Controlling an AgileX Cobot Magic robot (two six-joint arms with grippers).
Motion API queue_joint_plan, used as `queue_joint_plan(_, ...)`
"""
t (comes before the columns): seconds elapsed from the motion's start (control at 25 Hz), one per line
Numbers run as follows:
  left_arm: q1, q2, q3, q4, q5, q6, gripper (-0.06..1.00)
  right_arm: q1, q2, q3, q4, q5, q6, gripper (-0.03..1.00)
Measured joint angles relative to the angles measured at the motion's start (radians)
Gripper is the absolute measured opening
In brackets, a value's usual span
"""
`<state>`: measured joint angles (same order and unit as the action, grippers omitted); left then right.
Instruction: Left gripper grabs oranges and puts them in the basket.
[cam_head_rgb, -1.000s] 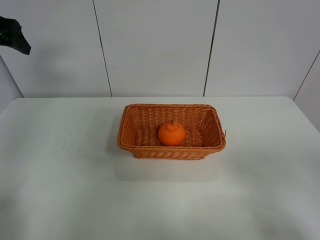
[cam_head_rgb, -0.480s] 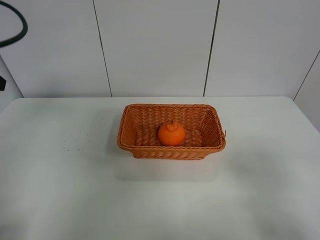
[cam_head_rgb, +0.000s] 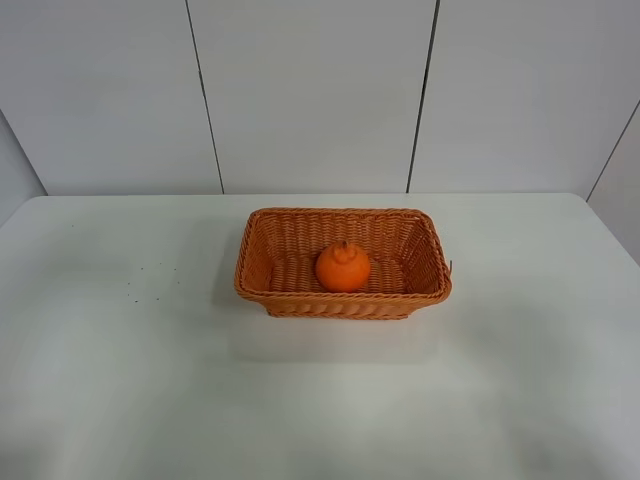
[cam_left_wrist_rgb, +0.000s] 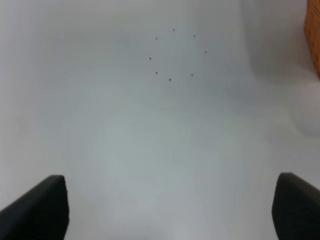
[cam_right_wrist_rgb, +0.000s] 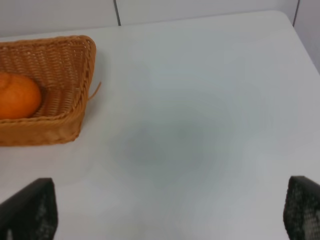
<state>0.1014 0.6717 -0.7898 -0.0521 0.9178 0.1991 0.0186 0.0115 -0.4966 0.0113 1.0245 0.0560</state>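
Orange (cam_head_rgb: 342, 267) sits inside the basket (cam_head_rgb: 343, 305), on the woven floor, about centred between the short walls and close to the basket's near long wall. Knob and stem point up. Nothing else is in the basket. Basket is rectangular wicker with sloped sides and a braided rim, resting flat on the white counter (cam_head_rgb: 150, 380).

Right wrist view: orange (cam_right_wrist_rgb: 18, 96) shows at the picture's edge, low in the basket (cam_right_wrist_rgb: 67, 55), touching or nearly touching the near wall; cannot tell which. One loose wicker strand sticks out from the basket's corner rim. Counter (cam_right_wrist_rgb: 200, 125) beside the basket is bare white.

Left wrist view: only a sliver of the basket (cam_left_wrist_rgb: 313, 35) shows at the edge. A small ring of dark specks (cam_left_wrist_rgb: 173, 55) marks the counter (cam_left_wrist_rgb: 125, 150) beside the basket; the same specks (cam_head_rgb: 150, 280) appear in the high view, well apart from the basket's left short wall.

Left pincer (cam_left_wrist_rgb: 170, 212): fingers spread wide, holding nothing, over bare counter away from the basket. Right pincer (cam_right_wrist_rgb: 167, 212): fingers also spread wide, empty, over the counter on the basket's other side. Neither pincer shows in the high view.
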Motion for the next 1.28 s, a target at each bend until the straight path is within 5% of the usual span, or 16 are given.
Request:
queue_joint_plan(0.28, 0.000, -0.149, 0.063, 0.001, 0.037, -0.113, 0.92, 0.000, 0.000, 0.000, 0.000, 0.000, 0.000, 0.69)
queue_joint_plan(0.6, -0.042, -0.218, 0.175, 0.042, 0.166, -0.129, 0.92, 0.000, 0.000, 0.000, 0.000, 0.000, 0.000, 0.69)
queue_joint_plan(1.04, -0.055, -0.415, 0.292, 0.073, 0.134, -0.142, 0.92, 0.000, 0.000, 0.000, 0.000, 0.000, 0.000, 0.69)
queue_joint_plan(1.28, -0.055, -0.511, 0.295, 0.151, 0.133, -0.254, 0.92, 0.000, 0.000, 0.000, 0.000, 0.000, 0.000, 0.69)
